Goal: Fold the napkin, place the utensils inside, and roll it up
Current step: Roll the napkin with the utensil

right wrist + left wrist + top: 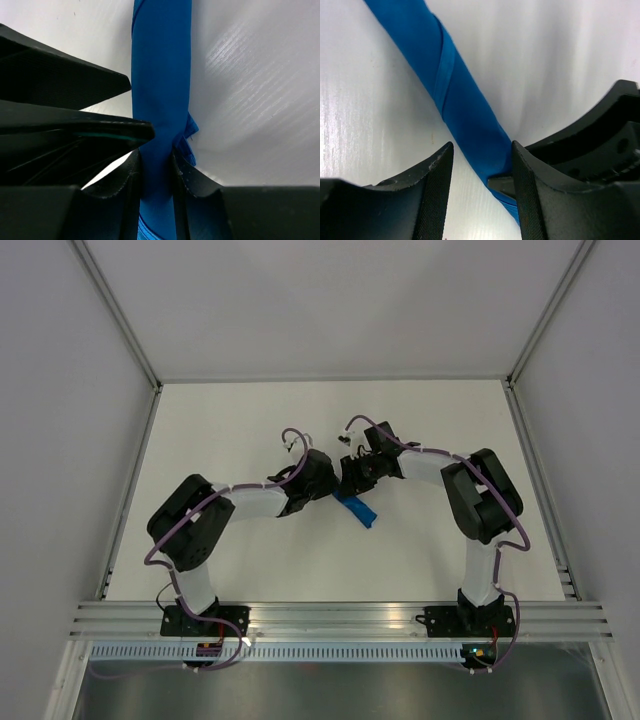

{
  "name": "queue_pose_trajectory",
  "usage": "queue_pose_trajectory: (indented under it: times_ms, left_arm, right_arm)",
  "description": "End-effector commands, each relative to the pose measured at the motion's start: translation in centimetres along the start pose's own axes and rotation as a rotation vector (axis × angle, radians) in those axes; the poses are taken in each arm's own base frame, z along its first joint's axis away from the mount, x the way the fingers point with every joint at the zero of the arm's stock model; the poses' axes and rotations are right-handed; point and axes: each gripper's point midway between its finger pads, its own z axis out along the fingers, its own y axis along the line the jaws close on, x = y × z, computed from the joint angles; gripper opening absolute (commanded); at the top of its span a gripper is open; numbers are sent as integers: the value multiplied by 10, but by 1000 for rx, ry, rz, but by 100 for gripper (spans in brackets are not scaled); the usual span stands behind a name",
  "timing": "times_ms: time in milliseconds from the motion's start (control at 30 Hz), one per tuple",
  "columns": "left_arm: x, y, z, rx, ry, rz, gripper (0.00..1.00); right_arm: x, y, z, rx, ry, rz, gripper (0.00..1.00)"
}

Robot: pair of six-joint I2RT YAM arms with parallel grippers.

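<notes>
Closely, the right claw [155, 162] is squeezing the napkin [161, 75], its two fingers [192, 192] pressing the blue roll from either side with no gap showing. Just beside it, the left claw [482, 150] is standing part open and straddling the roll. One finger [437, 195] is sitting clear of the cloth with bare desk [375, 115] showing between, and the other is lying against the roll's edge, so this claw is gripping nothing.

The claws are crowding each other. The right one's black body is filling the right side of the left wrist view, and the left one's is blocking the left half of the right wrist view. From above, the left arm [250, 502] and right arm [440, 465] are bending inward and meeting at the desk's middle, covering the roll's upper part. Purple cables [290, 435] are looping over the wrists. Grey walls [60, 390] are enclosing the white desk on three sides, and a metal rail [340, 618] is running along the near edge.

The napkin is lying on the desk as a tight, narrow, bright blue roll. One wrap edge is crossing it slantwise, and a small loose corner is sticking out beside the right claw.
</notes>
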Motion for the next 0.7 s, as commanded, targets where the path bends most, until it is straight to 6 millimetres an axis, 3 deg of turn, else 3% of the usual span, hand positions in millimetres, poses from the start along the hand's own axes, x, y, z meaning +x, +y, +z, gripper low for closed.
queue_pose_trajectory:
  times_ms: [0, 133, 200, 233, 400, 500, 667]
  left_arm:
    - [-5, 4, 5, -81, -28, -29, 54]
    - [-5, 10, 7, -117, -31, -11, 54]
    - [-10, 2, 11, -114, -36, -5, 54]
    - [-3, 11, 13, -152, -9, 10, 54]
    - [2, 13, 24, -183, 9, 20, 52]
    - [7, 16, 29, -205, 31, 35, 47]
    - [11, 20, 33, -224, 53, 77, 29]
  right_arm:
    - [24, -14, 12, 37, 57, 89, 20]
    - [21, -14, 13, 30, 46, 95, 20]
    - [21, -12, 13, 21, 43, 99, 20]
    - [18, -12, 11, 18, 34, 94, 20]
    - [12, -7, 10, -6, 12, 98, 21]
    - [10, -5, 9, -22, 6, 96, 21]
    - [7, -1, 6, -50, -2, 86, 25]
